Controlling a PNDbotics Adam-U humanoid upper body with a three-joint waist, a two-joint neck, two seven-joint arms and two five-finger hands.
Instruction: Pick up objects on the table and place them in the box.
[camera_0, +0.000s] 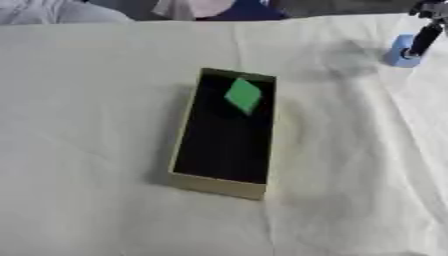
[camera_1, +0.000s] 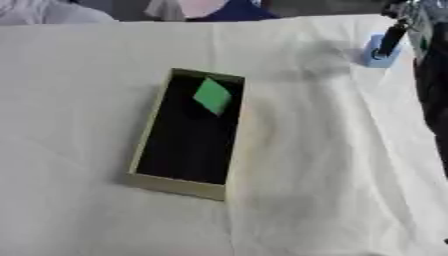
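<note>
A green piece (camera_1: 213, 96) lies inside the open box (camera_1: 171, 186).

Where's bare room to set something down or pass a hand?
Bare white cloth lies left of the box, in front of it, and to its right. Inside, the near end is free. Crowded: the far-right corner, where the right robot hand meets the blue object.

Box (camera_0: 217, 186): long, rectangular, open-topped, tan walls, black interior; sits flat at table centre, long axis running roughly 12 to 6 o'clock, slightly skewed. Green block: diamond-shaped as seen, tilted inside box at its 12 o'clock end. Light blue object (camera_0: 401, 54): small, block-shaped, at 2 o'clock, well apart from box, near table's far edge, dark fingers touching it.
</note>
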